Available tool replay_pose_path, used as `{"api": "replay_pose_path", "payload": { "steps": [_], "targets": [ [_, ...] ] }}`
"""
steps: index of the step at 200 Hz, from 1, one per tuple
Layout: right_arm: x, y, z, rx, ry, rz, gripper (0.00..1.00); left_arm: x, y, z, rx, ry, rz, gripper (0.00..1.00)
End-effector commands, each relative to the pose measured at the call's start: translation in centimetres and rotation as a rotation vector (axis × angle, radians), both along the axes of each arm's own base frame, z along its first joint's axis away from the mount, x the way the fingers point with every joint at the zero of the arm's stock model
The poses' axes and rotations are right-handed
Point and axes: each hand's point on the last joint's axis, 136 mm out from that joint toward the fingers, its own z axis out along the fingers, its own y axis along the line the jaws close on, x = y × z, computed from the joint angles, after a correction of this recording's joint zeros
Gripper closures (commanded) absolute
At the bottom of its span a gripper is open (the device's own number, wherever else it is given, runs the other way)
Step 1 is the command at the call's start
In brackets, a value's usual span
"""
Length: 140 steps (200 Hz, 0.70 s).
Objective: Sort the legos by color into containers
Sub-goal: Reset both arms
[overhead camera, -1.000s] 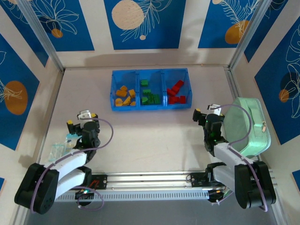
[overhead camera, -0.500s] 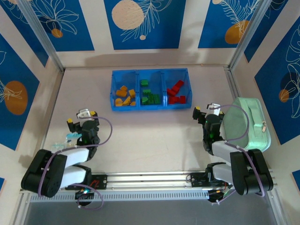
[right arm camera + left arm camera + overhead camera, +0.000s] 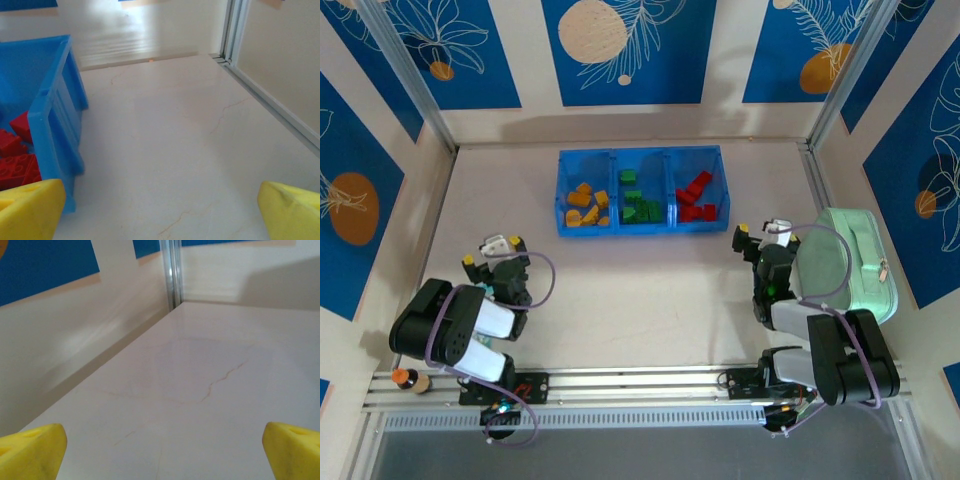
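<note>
While both arms sit folded near their bases, you have the left gripper (image 3: 492,251) and right gripper (image 3: 761,232) spread wide, holding nothing. Your legos (image 3: 640,205) lie in the blue tray (image 3: 640,230) farther out: orange in the left compartment, green in the middle, red in the right.

The containers (image 3: 638,229) sit upper middle of the frame on the tabletop (image 3: 640,290), with legos (image 3: 642,208) in all three compartments. A case (image 3: 855,262) lies at the right edge, just beside the right pincer (image 3: 762,232). The left pincer (image 3: 492,251) is lower left.
</note>
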Motion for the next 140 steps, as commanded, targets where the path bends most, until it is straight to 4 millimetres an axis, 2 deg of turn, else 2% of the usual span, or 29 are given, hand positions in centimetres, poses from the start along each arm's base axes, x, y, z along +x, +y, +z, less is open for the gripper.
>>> {"api": "replay_pose_path", "payload": {
  "steps": [1, 14, 21, 44, 56, 89, 113, 140],
  "targets": [
    [-0.4, -0.8, 0.8, 0.092, -0.085, -0.019, 0.01, 0.1, 0.0, 1.6, -0.043, -0.103, -0.015, 0.0],
    [-0.4, -1.9, -0.2, 0.143, -0.118, -0.062, 0.01, 0.2, -0.3, 1.6, -0.039, -0.099, -0.029, 0.0],
    [-0.1, -2.1, 0.0, 0.139, -0.161, -0.058, 0.01, 0.3, -0.5, 1.6, -0.035, -0.096, -0.041, 0.0],
    [-0.3, -1.3, -0.4, 0.119, -0.114, -0.037, 0.01, 0.9, -1.6, 1.7, -0.013, -0.08, -0.109, 0.0],
    [0.3, -1.3, -0.3, 0.12, -0.095, -0.032, 0.01, 1.2, -2.1, 1.7, 0.004, -0.071, -0.136, 0.0],
    [1.4, 2.2, 0.1, -0.003, -0.098, 0.112, 0.01, 2.2, -4.3, 1.8, 0.061, -0.04, -0.232, 0.0],
    [2.6, 5.3, -0.6, -0.097, -0.051, 0.23, 0.01, 2.7, -5.4, 1.8, 0.101, -0.02, -0.269, 0.0],
    [2.5, 5.1, -0.9, -0.068, -0.047, 0.246, 0.01, 3.0, -6.3, 1.6, 0.125, -0.007, -0.31, 0.0]
  ]
}}
